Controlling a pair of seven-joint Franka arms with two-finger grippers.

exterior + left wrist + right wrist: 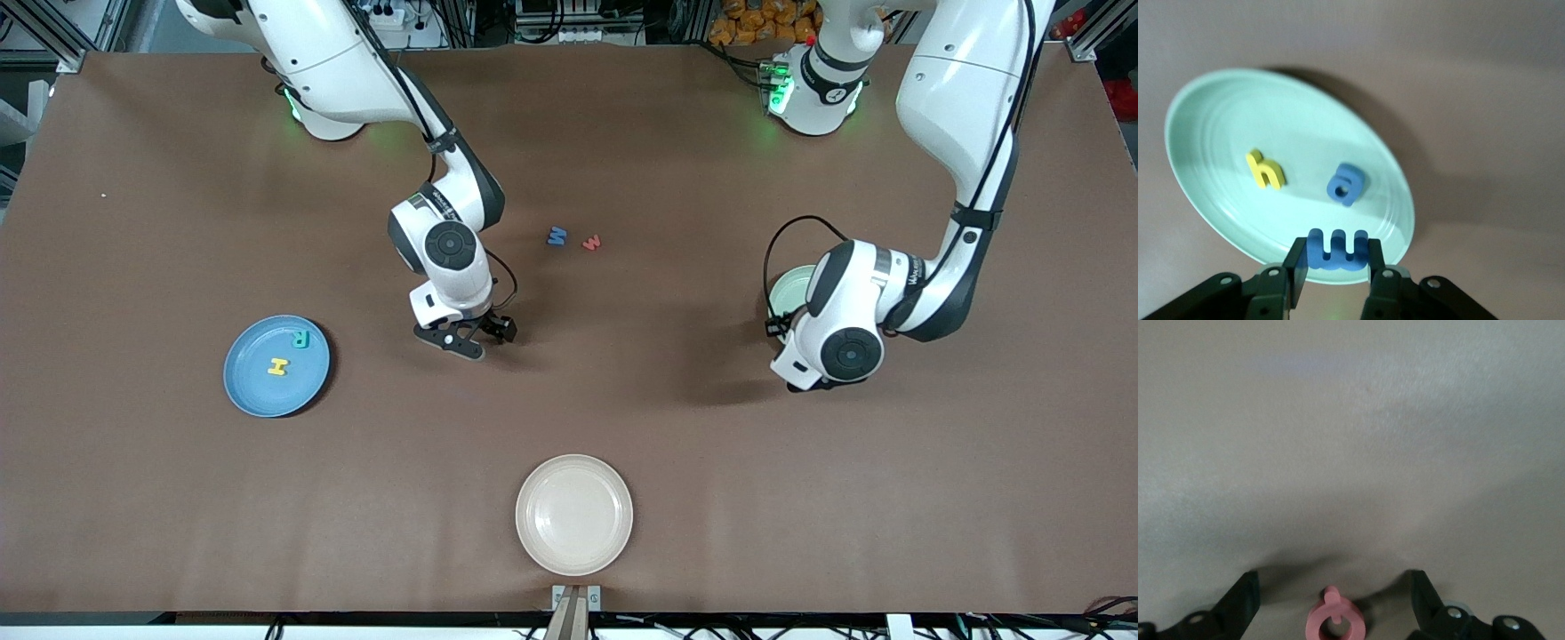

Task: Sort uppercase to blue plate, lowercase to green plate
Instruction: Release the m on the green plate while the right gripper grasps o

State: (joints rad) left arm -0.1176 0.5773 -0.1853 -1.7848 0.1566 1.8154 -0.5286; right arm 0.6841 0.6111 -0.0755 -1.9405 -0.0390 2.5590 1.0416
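My left gripper (1336, 247) is shut on a blue lowercase m (1336, 259) and holds it over the rim of the green plate (1238, 113), which shows partly under the left arm (789, 286). A yellow h (1265, 170) and a blue a (1345, 185) lie in that plate. My right gripper (1333, 581) stands open, low over the table, with a red Q (1336, 623) lying between its fingers. The blue plate (253, 391) holds a teal R (302, 339) and a yellow H (278, 365). A larger blue W (557, 236) and a small red w (592, 242) lie side by side mid-table.
A cream-white plate (574, 514) with nothing in it sits near the table's edge closest to the front camera. The right arm's hand (453, 267) hangs between the blue plate and the two loose letters.
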